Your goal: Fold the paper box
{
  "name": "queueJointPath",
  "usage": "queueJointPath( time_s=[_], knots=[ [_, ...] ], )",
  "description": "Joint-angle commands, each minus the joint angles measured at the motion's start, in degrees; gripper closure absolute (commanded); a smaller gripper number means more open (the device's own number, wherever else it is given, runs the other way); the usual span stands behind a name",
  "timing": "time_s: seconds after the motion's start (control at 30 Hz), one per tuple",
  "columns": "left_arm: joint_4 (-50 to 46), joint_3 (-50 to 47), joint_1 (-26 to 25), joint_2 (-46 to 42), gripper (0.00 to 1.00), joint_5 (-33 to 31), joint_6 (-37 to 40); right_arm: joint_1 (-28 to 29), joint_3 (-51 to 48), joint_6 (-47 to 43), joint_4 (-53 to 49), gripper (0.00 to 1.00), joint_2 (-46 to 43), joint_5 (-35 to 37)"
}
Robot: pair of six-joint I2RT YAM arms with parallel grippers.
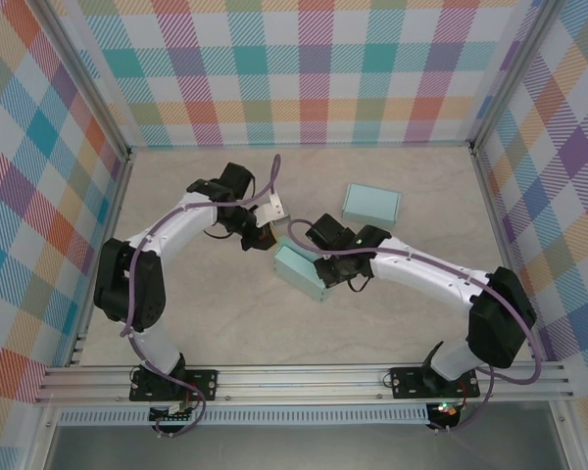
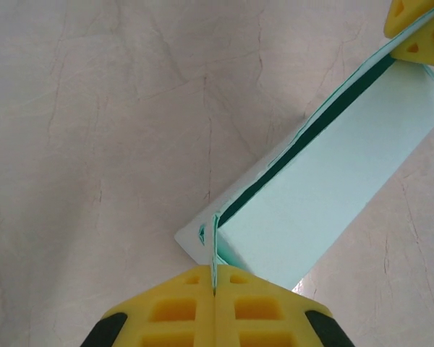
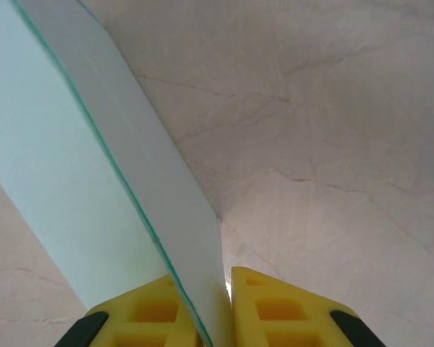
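Beige marbled table (image 1: 196, 323), flat teal box (image 1: 371, 203) lying towards the back, just right of centre; teal paper box (image 1: 299, 272) mid-table

Looks like a robotics lab test cell. Walled in on three sides by panels (image 1: 314, 69) printed in pastel plaid, hung on bare aluminium posts (image 1: 83, 83) at the corners. Slotted aluminium rail (image 1: 304, 377) across the near edge, with a left arm (image 1: 157, 245) and a right arm (image 1: 431, 274) bolted onto it by black base plates (image 1: 173, 384) — both white with black joints. Purple cables (image 1: 276, 176) looping off them, all over a beige marble-look tabletop (image 1: 441, 176). Proper rig stuff.
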Motion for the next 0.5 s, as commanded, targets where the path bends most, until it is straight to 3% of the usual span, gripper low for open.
queueJointPath(
  time_s=[0.0,0.33,0.47],
  knots=[
    [2.78,-2.64,-2.11,-4.61,0.99,0.21,-6.69,-0.10,1.96,-2.24,1.41,0.84,1.10,7.84],
    [20.98,-14.60,-7.22,-12.76,1.00,-17.57,-38.55,-2.06,4.12,-3.72,4.83,0.74,4.39,12.18],
    [21.61,-17.17,-9.87,-14.31,1.00,-23.33,-44.55,-3.46,4.25,-3.36,5.94,0.66,4.66,9.75]
  ],
)
